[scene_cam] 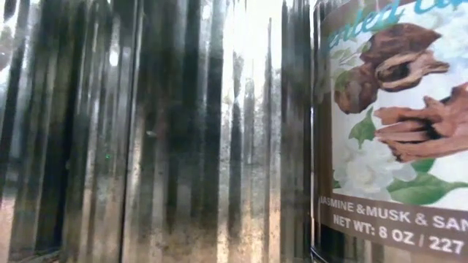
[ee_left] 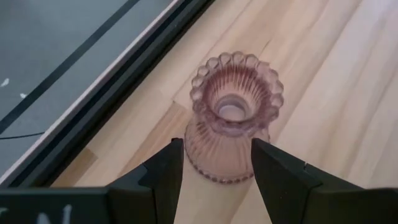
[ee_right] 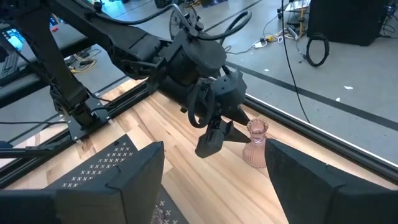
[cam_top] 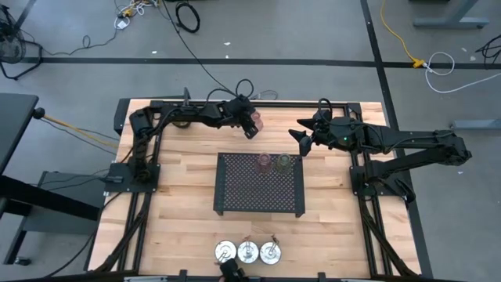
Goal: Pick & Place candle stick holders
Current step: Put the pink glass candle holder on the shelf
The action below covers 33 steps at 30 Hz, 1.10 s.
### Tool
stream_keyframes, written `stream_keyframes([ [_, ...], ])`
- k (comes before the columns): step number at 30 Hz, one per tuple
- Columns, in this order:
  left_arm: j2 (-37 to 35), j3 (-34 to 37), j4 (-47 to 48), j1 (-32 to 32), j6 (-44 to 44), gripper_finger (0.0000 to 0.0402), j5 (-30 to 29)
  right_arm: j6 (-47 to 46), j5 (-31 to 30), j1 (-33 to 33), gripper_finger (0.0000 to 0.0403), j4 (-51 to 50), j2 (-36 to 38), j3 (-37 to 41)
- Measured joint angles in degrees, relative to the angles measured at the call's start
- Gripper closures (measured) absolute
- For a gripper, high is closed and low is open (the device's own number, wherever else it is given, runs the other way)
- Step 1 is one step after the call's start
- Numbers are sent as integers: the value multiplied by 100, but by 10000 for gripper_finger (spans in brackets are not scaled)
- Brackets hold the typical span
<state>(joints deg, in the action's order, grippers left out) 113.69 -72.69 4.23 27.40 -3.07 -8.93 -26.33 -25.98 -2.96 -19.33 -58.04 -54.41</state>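
A pink ribbed glass candle stick holder stands upright on the wooden table near its far edge; it also shows in the high view. My left gripper is part open just short of it. A second pink holder and a green one stand on the far part of the black perforated tray. Three silver dishes stand in a row at the near edge. My right gripper hovers open and empty beyond the tray's far right corner. My left gripper has the pink holder just beyond its two fingertips. The fingers come slanting down from the table's left. The holder stands upright with its base on the table.
The table's black far rail runs close behind the holder near my left gripper. The low view is filled by a ribbed shiny surface and a labelled candle jar right at the camera. Bare wood lies left and right of the tray.
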Motion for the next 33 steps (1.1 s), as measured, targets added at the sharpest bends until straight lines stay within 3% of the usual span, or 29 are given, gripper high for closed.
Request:
stream_keyframes([
  [33, 63, 0, -764, 16, -77, 209, 168, -42, -111, -41, 124, -2, 0, 0],
])
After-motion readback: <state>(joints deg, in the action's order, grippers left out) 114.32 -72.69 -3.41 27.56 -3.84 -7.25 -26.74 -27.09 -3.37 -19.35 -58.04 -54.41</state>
